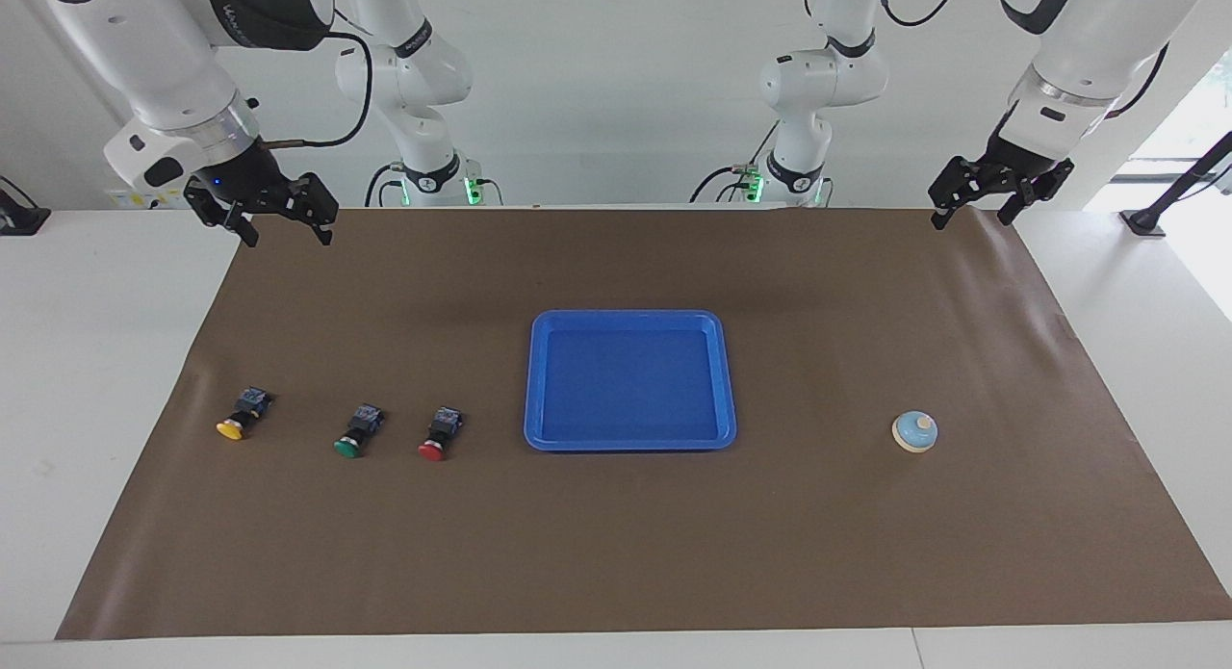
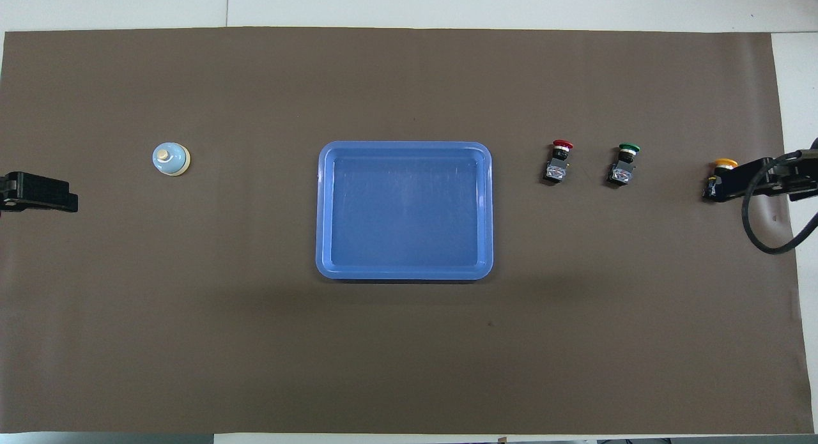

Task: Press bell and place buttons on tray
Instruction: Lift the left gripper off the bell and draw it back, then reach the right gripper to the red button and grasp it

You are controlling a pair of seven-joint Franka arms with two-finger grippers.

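The blue tray [image 1: 626,319] lies empty in the middle of the brown mat; it also shows in the overhead view [image 2: 406,146]. The light-blue bell [image 1: 914,431] [image 2: 171,158] stands beside it toward the left arm's end. The red button [image 1: 440,433] [image 2: 559,161], the green button [image 1: 358,430] [image 2: 624,164] and the yellow button [image 1: 241,415] [image 2: 721,172] lie in a row toward the right arm's end. My right gripper [image 1: 289,234] [image 2: 776,176] hangs open and empty, high over the mat's edge at its end. My left gripper [image 1: 970,219] [image 2: 39,193] hangs open and empty over its edge.
The brown mat [image 1: 616,553] covers most of the white table. From above, the right gripper and its cable [image 2: 763,239] partly cover the yellow button, though the facing view shows the gripper well above and apart from it.
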